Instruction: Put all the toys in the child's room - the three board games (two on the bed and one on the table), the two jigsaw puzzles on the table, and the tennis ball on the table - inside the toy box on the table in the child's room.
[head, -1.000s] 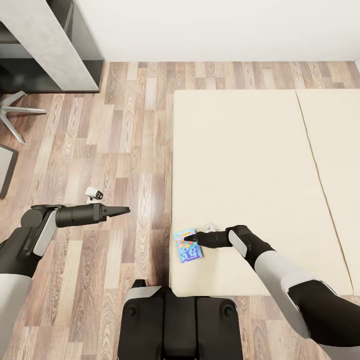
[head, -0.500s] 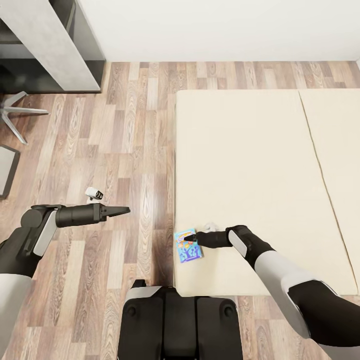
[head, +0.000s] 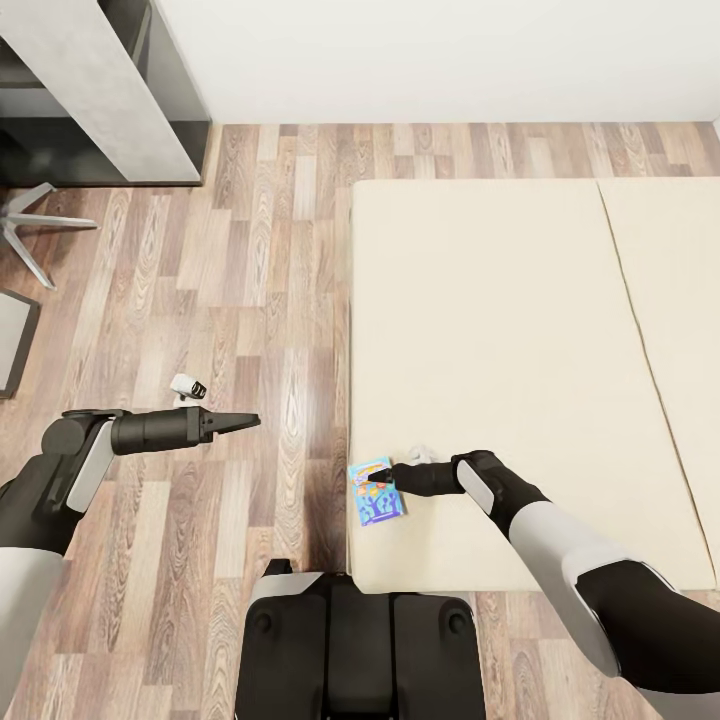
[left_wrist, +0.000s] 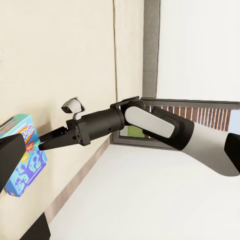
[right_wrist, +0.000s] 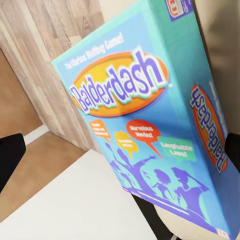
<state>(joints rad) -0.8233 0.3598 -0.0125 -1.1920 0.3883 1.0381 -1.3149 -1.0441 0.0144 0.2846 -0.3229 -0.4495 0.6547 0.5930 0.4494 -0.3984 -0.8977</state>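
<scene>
Balderdash, the blue cartoon-printed board game (head: 377, 492), lies flat on the bed (head: 520, 330) at its near left corner, one long side almost flush with the bed's left edge. In the right wrist view the box (right_wrist: 150, 120) shows its orange title oval, coloured speech bubbles and purple figures, with wood-plank floor (head: 250, 300) beyond its far side. The right tool (head: 382, 478) reaches in from the right, low over the box, its dark tips at the box's upper right part; whether the tips are closed on the cardboard or only resting against it cannot be told from these angles, though the left wrist view shows the right tool (left_wrist: 46, 142) narrowed to a point right at the edge of the box (left_wrist: 22, 155). The left tool (head: 245, 421) hangs over the floor, well apart from the bed, its fingers wide open with nothing between them. At the far left corner of the floor stands the worktop (head: 95, 90), with a chair leg (head: 40, 225) beside it.
</scene>
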